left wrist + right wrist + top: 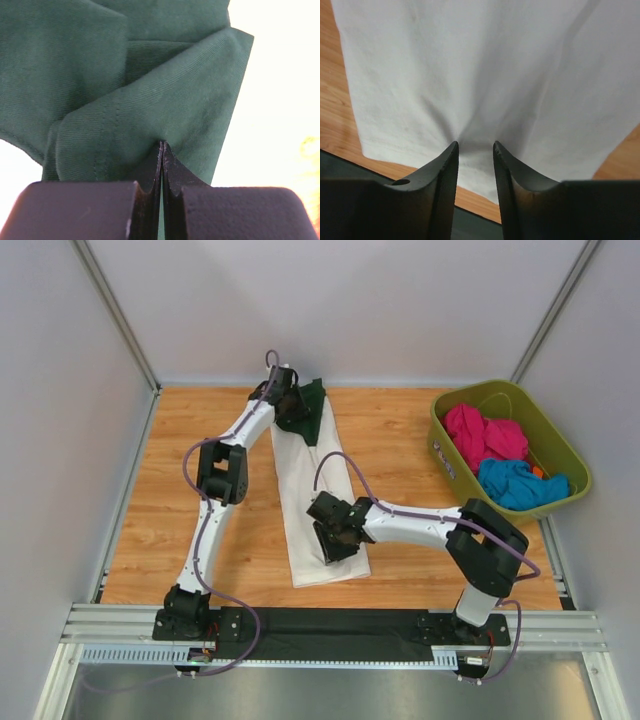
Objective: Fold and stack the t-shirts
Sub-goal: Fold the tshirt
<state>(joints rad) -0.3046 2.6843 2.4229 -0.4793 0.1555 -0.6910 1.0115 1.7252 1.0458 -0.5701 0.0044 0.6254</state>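
The white cotton t-shirt with dark green sleeves (pixel 318 495) lies as a long strip on the wooden surface (pixel 410 450), running far to near. The left gripper (pixel 290 402) is clamped on its green far end. The right gripper (pixel 336 538), jaws parted, presses the near hem.

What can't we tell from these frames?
- Tee, front or back up: top view, the folded strip shows only plain white.
- Right gripper grip: right wrist, cloth puckers at the tips, pinch unclear.
- Tub bottom: top view, piled clothes cover it.
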